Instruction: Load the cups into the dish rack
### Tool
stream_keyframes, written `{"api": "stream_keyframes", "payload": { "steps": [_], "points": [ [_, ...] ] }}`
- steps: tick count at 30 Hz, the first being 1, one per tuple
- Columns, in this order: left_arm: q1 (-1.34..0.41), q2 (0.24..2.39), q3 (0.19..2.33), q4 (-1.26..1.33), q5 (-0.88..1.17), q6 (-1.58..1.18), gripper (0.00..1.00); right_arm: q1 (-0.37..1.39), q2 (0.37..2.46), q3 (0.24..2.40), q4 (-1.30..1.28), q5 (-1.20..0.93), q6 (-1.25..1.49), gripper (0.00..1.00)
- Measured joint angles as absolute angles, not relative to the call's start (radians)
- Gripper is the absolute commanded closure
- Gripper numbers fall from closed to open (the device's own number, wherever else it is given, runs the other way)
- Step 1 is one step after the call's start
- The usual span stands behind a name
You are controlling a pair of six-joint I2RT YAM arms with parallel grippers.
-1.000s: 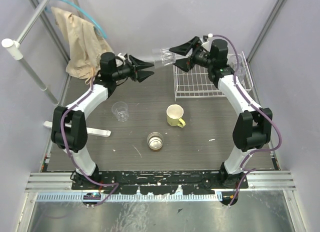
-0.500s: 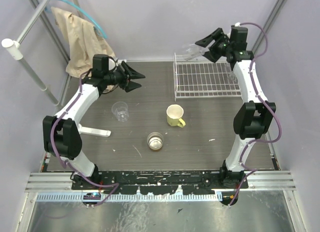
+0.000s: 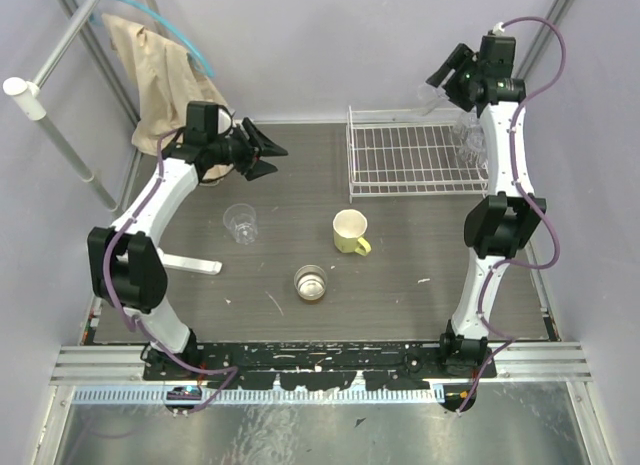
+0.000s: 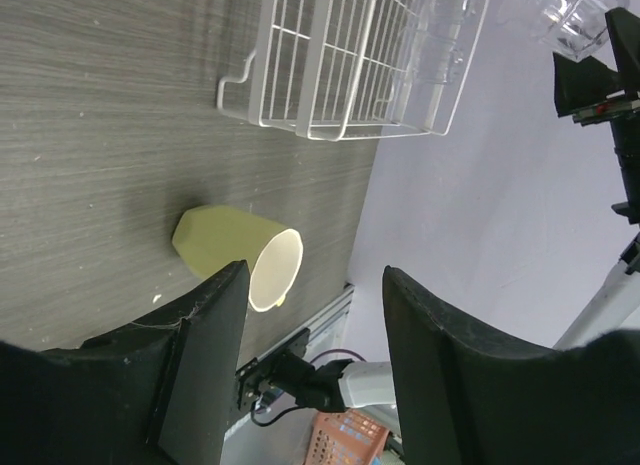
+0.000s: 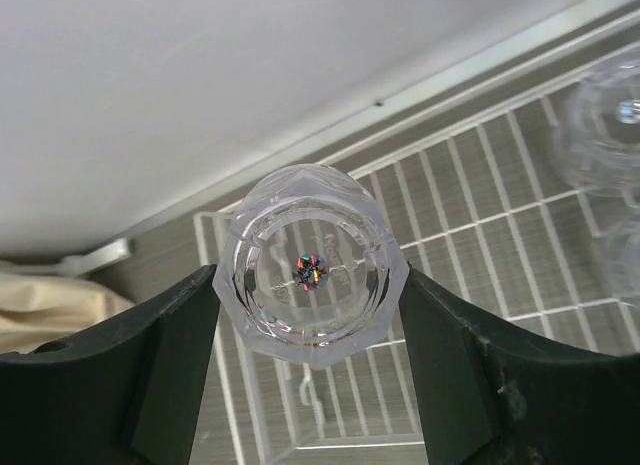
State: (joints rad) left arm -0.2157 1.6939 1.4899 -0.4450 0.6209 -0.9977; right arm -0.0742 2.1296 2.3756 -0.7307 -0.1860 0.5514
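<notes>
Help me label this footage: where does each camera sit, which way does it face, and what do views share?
Top external: above and behind, looking down at the table; left arm and right arm show.
Left wrist: on the left arm, facing across the table to the yellow mug and dish rack; its open fingers show.
Right wrist: looks down on the clear tumbler between its fingers, over the rack.
Shared: rack in all three.

Top camera hangs high at the near edge, looking down on the whole table (image 3: 400,305). Left wrist camera sits rolled sideways, low over the tabletop, facing the yellow mug (image 4: 225,245) and the dish rack (image 4: 312,65) beyond. Right wrist camera peers close down past a clear tumbler (image 5: 312,267) onto that same rack, which all three views share.
</notes>
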Motion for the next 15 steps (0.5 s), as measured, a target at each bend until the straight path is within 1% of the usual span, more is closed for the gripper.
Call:
{"api": "stream_keyframes", "payload": {
  "steps": [7,15],
  "points": [
    [-0.216,1.729,1.493,-0.487,0.604,-0.976,0.37,-0.074,2.153,2.381,-0.799,0.000,0.405,0.83],
    [-0.216,1.786,1.526,-0.529,0.599,-0.953,0.37,-0.073,2.238,2.434,-0.804,0.120,0.313,0.83]
  ]
}}
